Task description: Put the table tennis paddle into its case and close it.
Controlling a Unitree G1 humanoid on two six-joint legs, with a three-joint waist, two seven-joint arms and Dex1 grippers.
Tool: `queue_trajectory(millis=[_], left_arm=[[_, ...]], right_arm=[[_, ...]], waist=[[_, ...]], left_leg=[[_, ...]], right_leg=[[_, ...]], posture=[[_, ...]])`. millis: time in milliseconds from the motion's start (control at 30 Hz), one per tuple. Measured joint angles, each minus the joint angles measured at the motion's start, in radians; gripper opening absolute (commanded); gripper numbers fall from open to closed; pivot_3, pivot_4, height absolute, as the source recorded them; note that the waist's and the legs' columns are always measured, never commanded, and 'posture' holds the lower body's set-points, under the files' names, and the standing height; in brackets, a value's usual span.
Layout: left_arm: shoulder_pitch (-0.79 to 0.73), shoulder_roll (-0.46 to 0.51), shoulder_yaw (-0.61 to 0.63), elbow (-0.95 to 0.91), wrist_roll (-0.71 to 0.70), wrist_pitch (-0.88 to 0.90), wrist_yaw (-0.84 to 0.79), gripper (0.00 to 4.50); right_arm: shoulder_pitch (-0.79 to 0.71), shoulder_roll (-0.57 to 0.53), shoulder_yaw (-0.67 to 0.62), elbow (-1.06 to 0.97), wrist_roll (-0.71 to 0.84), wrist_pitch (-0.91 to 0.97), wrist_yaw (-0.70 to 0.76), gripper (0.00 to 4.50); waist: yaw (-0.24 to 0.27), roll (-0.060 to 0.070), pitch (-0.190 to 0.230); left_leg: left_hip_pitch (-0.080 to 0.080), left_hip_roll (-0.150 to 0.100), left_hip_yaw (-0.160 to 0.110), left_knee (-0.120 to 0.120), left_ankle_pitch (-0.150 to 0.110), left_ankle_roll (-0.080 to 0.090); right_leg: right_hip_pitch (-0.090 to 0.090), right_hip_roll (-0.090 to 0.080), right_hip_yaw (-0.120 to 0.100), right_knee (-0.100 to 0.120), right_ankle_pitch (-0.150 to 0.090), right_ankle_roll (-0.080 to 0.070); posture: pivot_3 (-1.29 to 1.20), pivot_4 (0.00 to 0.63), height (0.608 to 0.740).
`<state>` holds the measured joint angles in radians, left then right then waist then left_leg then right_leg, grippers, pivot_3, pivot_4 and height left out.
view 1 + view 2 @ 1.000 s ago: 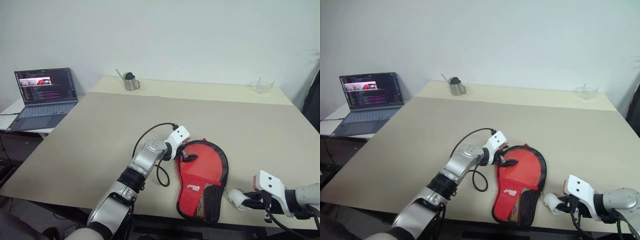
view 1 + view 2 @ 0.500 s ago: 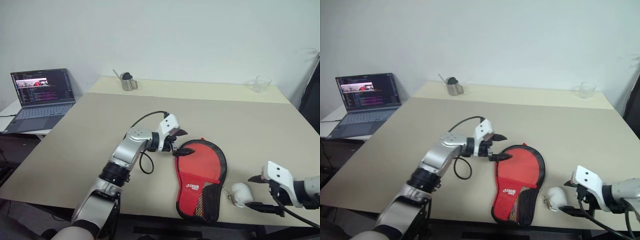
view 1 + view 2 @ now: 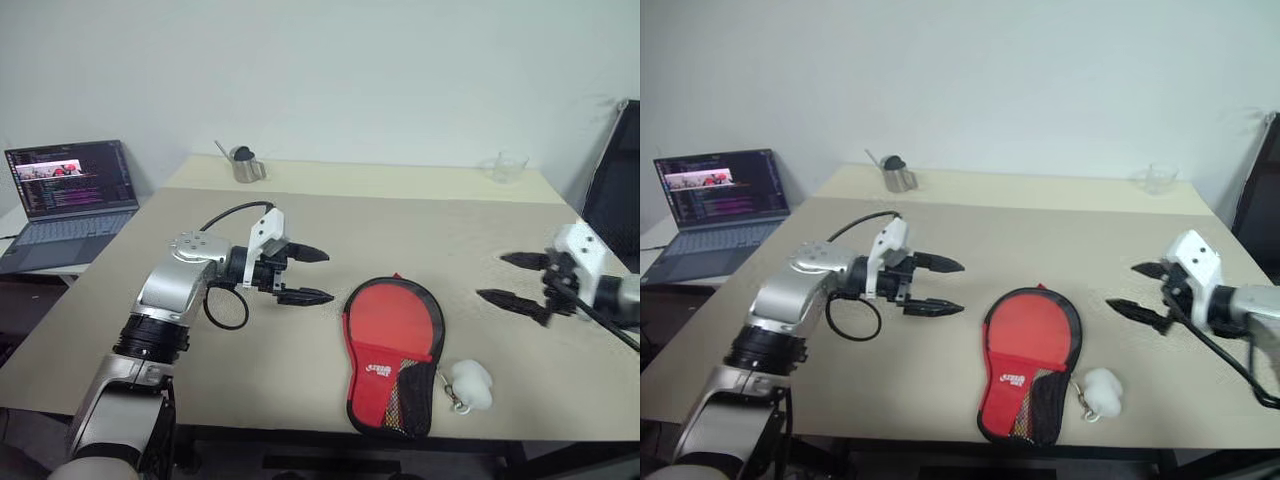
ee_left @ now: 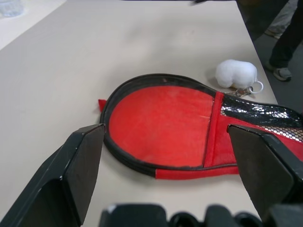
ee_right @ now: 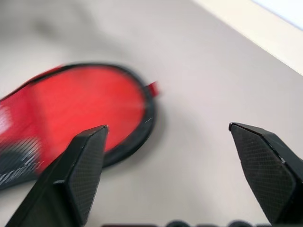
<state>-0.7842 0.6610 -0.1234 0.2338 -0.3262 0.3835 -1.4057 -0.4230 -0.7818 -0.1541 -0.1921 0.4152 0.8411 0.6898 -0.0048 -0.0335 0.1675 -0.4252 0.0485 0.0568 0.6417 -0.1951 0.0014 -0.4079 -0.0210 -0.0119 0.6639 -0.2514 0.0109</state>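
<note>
Case lies flat near the front table edge, red side up, rim looks closed all round, white ball on its chain just beside the narrow end; no paddle visible, so I judge it's inside and the task is at or past its last step. Left gripper hangs above the table left of the case, right gripper well off to its right, both spread wide and empty. Next move, if any: check the zip is fully home.

Plain white wall, beige table, open laptop on side desk
</note>
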Motion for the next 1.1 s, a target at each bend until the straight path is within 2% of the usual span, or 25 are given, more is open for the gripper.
queue_trajectory(millis=[133, 233, 500, 633, 1000, 1100], left_arm=[[0.025, 0.022, 0.015, -0.031, -0.027, 0.025, -0.002, 4.5], [0.041, 0.031, 0.02, -0.053, -0.035, 0.045, -0.001, 4.5], [0.075, 0.061, 0.037, -0.103, -0.068, 0.074, 0.001, 4.5], [0.093, 0.061, 0.039, -0.122, -0.072, 0.091, 0.018, 4.5], [0.102, 0.064, 0.04, -0.125, -0.071, 0.093, 0.044, 4.5], [0.102, 0.064, 0.04, -0.125, -0.07, 0.09, 0.051, 4.5]], right_arm=[[-0.06, 0.152, 0.099, 0.07, -0.058, 0.144, -0.175, 4.47], [-0.08, 0.224, 0.122, 0.083, -0.067, 0.198, -0.233, 4.47], [-0.096, 0.261, 0.131, 0.158, -0.089, 0.221, -0.277, 4.47], [-0.097, 0.301, 0.129, 0.191, -0.092, 0.198, -0.28, 3.59], [-0.097, 0.33, 0.13, 0.195, -0.087, 0.184, -0.279, 0.02], [-0.097, 0.33, 0.131, 0.195, -0.088, 0.18, -0.278, 0.02]], waist=[[0.003, 0.001, 0.001], [0.006, 0.001, 0.001], [0.002, 0.001, 0.001], [0.001, 0.002, 0.001], [-0.001, 0.001, 0.001], [-0.001, 0.001, 0.001]], left_leg=[[-0.003, 0.0, 0.0, 0.0, 0.0, 0.0], [-0.008, -0.001, 0.001, 0.0, 0.0, 0.0], [-0.007, -0.001, 0.001, 0.001, 0.0, 0.001], [-0.007, 0.0, 0.002, 0.001, 0.0, 0.001], [-0.005, -0.001, 0.002, 0.004, 0.001, 0.001], [-0.005, 0.0, 0.002, 0.003, 0.001, 0.001]], right_leg=[[-0.004, 0.002, 0.0, 0.001, 0.001, 0.0], [-0.008, 0.002, 0.0, 0.001, 0.003, -0.002], [-0.008, 0.003, 0.0, 0.003, 0.0, 0.002], [-0.008, 0.003, 0.001, 0.004, 0.0, 0.002], [-0.009, 0.002, 0.001, 0.01, 0.0, 0.001], [-0.009, 0.002, 0.001, 0.01, 0.0, 0.001]], posture=[[0.0, 0.15, 0.74], [0.0, 0.15, 0.74], [0.0, 0.15, 0.74], [0.0, 0.15, 0.74], [0.0, 0.15, 0.74], [0.0, 0.15, 0.74]])
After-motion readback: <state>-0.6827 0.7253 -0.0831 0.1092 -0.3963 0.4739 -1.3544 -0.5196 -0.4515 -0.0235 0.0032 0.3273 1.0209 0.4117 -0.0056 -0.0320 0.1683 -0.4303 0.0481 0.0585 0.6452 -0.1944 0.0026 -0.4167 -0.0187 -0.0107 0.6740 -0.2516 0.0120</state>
